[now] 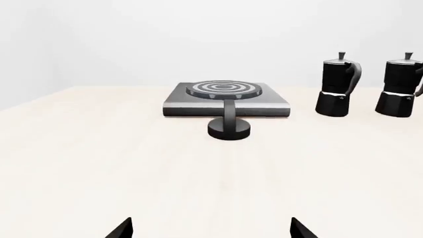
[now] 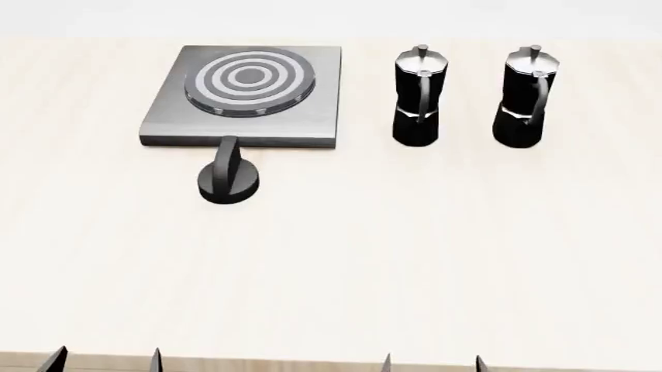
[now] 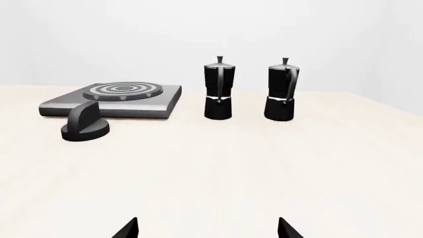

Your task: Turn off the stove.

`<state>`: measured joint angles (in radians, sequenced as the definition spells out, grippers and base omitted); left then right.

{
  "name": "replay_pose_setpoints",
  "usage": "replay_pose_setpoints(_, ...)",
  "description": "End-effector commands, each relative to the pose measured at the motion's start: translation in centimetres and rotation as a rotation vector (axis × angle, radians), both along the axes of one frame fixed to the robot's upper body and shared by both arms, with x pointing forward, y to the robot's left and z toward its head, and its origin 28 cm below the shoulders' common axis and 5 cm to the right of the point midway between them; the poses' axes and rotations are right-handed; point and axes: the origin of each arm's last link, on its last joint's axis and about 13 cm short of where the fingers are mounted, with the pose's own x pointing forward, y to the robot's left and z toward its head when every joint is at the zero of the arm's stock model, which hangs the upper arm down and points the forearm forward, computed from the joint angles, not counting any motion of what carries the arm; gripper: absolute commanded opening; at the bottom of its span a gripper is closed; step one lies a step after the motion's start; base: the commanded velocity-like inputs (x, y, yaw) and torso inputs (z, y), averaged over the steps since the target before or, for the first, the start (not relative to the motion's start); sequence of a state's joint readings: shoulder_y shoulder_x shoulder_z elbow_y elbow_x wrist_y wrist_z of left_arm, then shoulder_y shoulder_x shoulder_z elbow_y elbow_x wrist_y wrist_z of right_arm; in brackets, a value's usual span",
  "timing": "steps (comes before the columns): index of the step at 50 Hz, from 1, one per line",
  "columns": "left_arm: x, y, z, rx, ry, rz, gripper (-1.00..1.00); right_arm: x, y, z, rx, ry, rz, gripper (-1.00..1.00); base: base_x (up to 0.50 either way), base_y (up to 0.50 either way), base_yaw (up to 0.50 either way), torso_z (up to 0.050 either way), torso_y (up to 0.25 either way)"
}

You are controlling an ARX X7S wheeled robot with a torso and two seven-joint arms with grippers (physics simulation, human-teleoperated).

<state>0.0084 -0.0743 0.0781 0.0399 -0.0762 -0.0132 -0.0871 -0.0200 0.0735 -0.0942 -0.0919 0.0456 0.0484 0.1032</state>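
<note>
The stove (image 2: 248, 93) is a flat grey metal slab with a ringed round burner, at the table's far left. Its round black knob (image 2: 229, 182) stands just in front of the slab, its raised grip pointing toward the burner. Stove (image 1: 226, 99) and knob (image 1: 229, 128) show straight ahead in the left wrist view, and stove (image 3: 116, 99) and knob (image 3: 84, 126) show off to one side in the right wrist view. My left gripper (image 2: 104, 360) and right gripper (image 2: 432, 363) are open and empty at the table's near edge, far from the knob.
Two black-and-silver moka pots (image 2: 418, 97) (image 2: 525, 99) stand upright to the right of the stove. The pale wooden table (image 2: 414, 256) stretches between my grippers and the objects.
</note>
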Motion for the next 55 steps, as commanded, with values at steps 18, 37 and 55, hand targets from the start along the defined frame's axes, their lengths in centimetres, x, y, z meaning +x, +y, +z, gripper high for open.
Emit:
replay_pose_setpoints(18,-2.0,0.8,6.2,-0.03,-0.196,0.017,1.0,-2.1,0.1,5.9,-0.109,-0.117,-0.056,1.0,0.0,0.0,0.0,0.0,0.0)
replay_pose_setpoints(37,-3.5,0.9,10.1,-0.028,-0.291,0.018,1.0,-3.9,0.5,9.8,-0.141,-0.235,-0.056,1.0,0.0,0.0,0.0,0.0,0.0)
replay_pose_setpoints(55,-4.8,0.7,12.2,-0.044,-0.349,-0.026,1.0,-5.2,0.8,11.9,-0.143,-0.346,-0.044,1.0,0.0,0.0,0.0,0.0,0.0)
